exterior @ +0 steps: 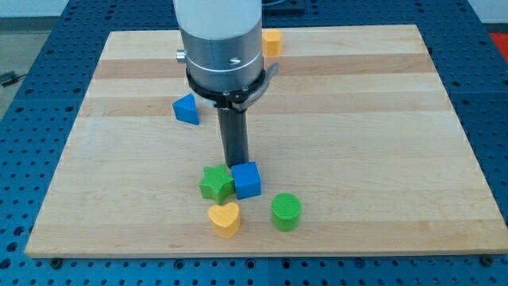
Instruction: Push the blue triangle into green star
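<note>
The blue triangle (186, 109) lies on the wooden board (357, 119) at the view's left of centre, apart from the other blocks. The green star (216, 183) sits lower, near the view's bottom centre, touching a blue cube (247, 179) on its right. My tip (236, 165) stands just above the gap between the green star and the blue cube, close to both, and well down and to the right of the blue triangle. The arm's grey body hides part of the board's top.
A yellow heart (225, 218) lies just below the green star. A green cylinder (286, 211) stands to the right of the heart. A yellow block (272, 42) sits at the board's top edge, partly behind the arm.
</note>
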### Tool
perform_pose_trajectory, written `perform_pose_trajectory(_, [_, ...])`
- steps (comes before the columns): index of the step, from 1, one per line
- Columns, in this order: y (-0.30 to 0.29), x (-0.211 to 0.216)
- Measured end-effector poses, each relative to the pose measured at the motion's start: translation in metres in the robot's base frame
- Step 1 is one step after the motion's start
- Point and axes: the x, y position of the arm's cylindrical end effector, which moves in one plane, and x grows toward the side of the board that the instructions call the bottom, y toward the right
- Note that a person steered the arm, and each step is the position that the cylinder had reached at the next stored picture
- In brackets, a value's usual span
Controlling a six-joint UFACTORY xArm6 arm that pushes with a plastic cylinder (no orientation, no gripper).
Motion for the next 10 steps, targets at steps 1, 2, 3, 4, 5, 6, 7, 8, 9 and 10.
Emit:
perform_pose_trajectory(1, [-0.003,-0.068])
perform_pose_trajectory(2, [-0.028,-0.1])
perform_pose_trajectory(3, [-0.04,-0.133])
perform_pose_trajectory(4, [-0.072,-0.142])
perform_pose_trajectory(5, [-0.083,-0.111])
perform_pose_trajectory(6, [-0.083,-0.079])
perform_pose_trajectory(7, [-0.078,-0.051])
perform_pose_trajectory(8, [-0.072,-0.015])
perform_pose_trajectory(9, [-0.059,0.018])
perform_pose_trajectory(10, [-0.052,0.035])
